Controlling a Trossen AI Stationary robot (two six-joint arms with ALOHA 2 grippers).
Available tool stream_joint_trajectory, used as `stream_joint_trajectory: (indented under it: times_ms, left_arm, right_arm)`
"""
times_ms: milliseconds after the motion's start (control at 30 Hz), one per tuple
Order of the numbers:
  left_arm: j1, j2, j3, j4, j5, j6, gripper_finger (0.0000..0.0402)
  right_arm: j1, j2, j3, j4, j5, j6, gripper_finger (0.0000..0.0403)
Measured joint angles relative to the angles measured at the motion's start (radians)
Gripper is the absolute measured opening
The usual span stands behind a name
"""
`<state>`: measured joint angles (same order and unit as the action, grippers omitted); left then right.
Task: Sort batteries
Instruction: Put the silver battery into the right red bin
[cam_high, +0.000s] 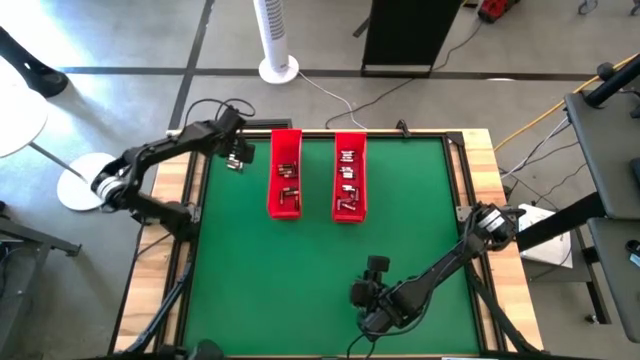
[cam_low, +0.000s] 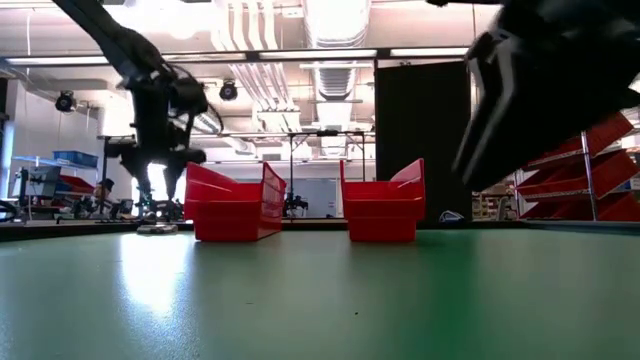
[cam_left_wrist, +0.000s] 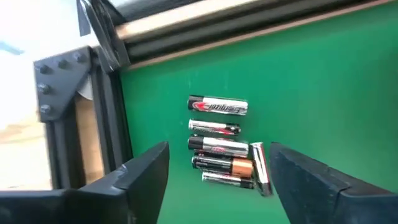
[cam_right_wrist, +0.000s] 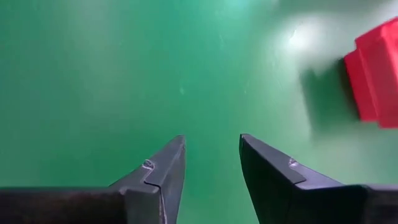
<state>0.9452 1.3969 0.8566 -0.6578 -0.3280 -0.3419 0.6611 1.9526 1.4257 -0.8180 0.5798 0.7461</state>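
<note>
From above, the batteries in the two red trays are too tiny to tell apart. The loose pile hides beneath the left gripper. The right tray gets cut off at the wrist picture's edge.

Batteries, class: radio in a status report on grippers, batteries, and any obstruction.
Left gripper open, above loose batteries at the table's far left corner. Right gripper open, empty, waiting at the near edge. Two red trays already hold batteries. Nothing in the way.

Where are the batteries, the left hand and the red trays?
batteries (cam_left_wrist: 221, 149): left wrist view, middle of the pile.
left hand (cam_left_wrist: 217, 180): left wrist view, between its open fingertips.
trays (cam_high: 286, 175): high view, left tray's floor.
</note>
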Motion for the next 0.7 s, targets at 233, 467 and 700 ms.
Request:
stream_joint_trajectory:
  times_ms: [233,467,700]
  left_arm:
    - [0.033,0.103,0.025,0.067,0.037,0.058,0.0275]
    - [0.042,0.194,0.141,0.045,0.085,0.073,0.0284]
    - [0.057,0.367,0.303,-0.126,0.083,0.079,0.0293]
  right_arm:
    - [-0.003,0.001,-0.043,0.000,0.002,-0.006,0.0169]
    - [-0.047,0.001,-0.045,-0.001,0.026,-0.050,0.0199]
    - [-0.051,0.000,-0.050,-0.009,0.025,-0.045,0.0228]
